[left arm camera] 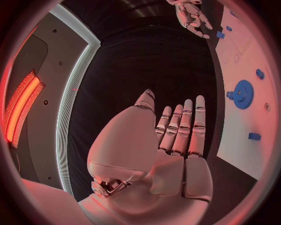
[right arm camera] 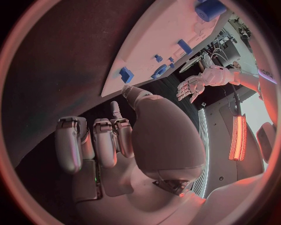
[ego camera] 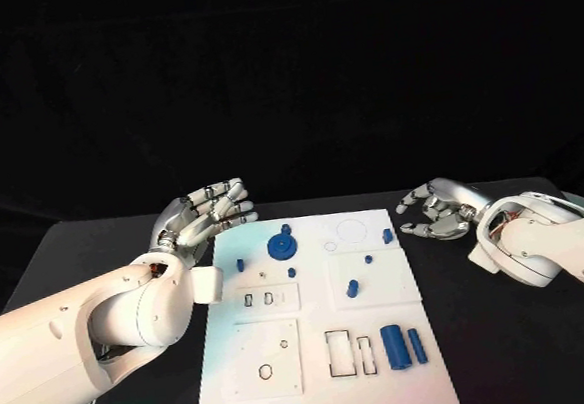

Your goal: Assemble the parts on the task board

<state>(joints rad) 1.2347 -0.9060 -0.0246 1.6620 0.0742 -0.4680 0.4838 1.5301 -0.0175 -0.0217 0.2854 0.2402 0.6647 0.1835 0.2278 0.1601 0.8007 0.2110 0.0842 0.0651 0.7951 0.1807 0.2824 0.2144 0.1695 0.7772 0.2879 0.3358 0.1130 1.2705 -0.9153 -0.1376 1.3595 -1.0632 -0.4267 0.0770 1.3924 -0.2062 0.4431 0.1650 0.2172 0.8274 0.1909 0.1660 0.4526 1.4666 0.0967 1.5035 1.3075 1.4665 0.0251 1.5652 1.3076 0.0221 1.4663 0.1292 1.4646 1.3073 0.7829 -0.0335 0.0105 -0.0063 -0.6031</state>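
As seen from the head view, the board [ego camera: 333, 398] is a white rectangular plate lying flat in the middle of the black table [ego camera: 81, 250], its long axis running away from the robot. Raised white panels divide its surface; several carry dark-outlined rectangular and round recesses.

Parts on the board:
- One blue gear [ego camera: 284, 246] at the far end, left of centre, with a small blue piece just beyond it.
- Two blue cylinders lying side by side at the near right: a thick one [ego camera: 396, 345] and a thin one [ego camera: 417, 346].
- Five small blue pegs (count approximate, as they are tiny) scattered over the far half, one of them [ego camera: 387, 236] near the right edge.

The near rectangular slots [ego camera: 340, 354] beside the cylinders appear unfilled.

Left hand [ego camera: 210, 213]: held above the table at the board's far left corner, flat, fingers extended and close together, holding nothing. The left wrist view confirms the bare palm [left arm camera: 175, 140], with the gear [left arm camera: 241, 89] off to one side.

Right hand [ego camera: 437, 211]: just off the board's far right edge, fingers loosely curled, nothing in them (right wrist view agrees [right arm camera: 117, 140]).
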